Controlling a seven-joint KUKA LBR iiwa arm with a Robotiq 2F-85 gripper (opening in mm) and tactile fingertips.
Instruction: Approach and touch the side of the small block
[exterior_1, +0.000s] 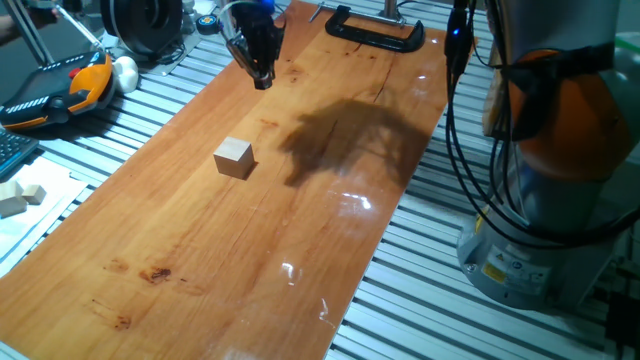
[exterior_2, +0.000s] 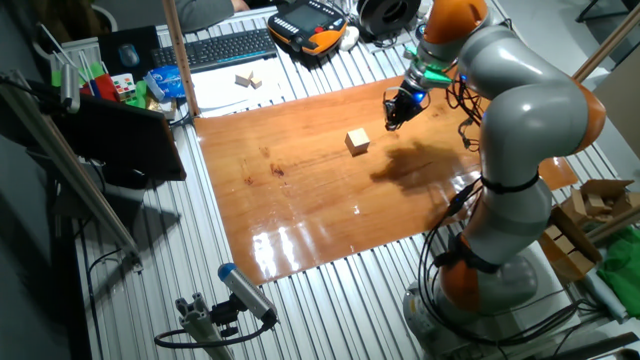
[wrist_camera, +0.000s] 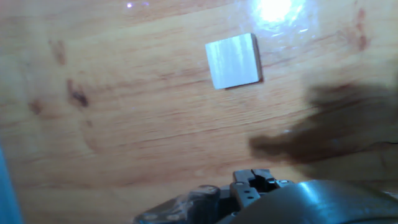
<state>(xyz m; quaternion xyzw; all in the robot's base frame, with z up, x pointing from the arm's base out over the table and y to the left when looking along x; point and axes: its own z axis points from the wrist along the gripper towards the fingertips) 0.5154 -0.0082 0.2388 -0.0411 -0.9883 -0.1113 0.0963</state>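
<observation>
Nearest you in one fixed view, the small block (exterior_1: 234, 157) sits alone on the wooden desk (exterior_1: 200, 260), roughly mid-board, resting flat. It is a cube, so no long axis; its faces sit slightly skewed to the board edges. Beyond it the hand (exterior_1: 262, 78) hangs above the far end, well apart from the block and not touching. You would need to descend and come toward the near end. Fingers appear pressed together, holding nothing.

Two fixed cameras, one on the hand

Fixed views are facing the gripper (exterior_1: 262, 78) from different angles, sharing the wooden board (exterior_2: 300, 190); hand view is looking down.
</observation>
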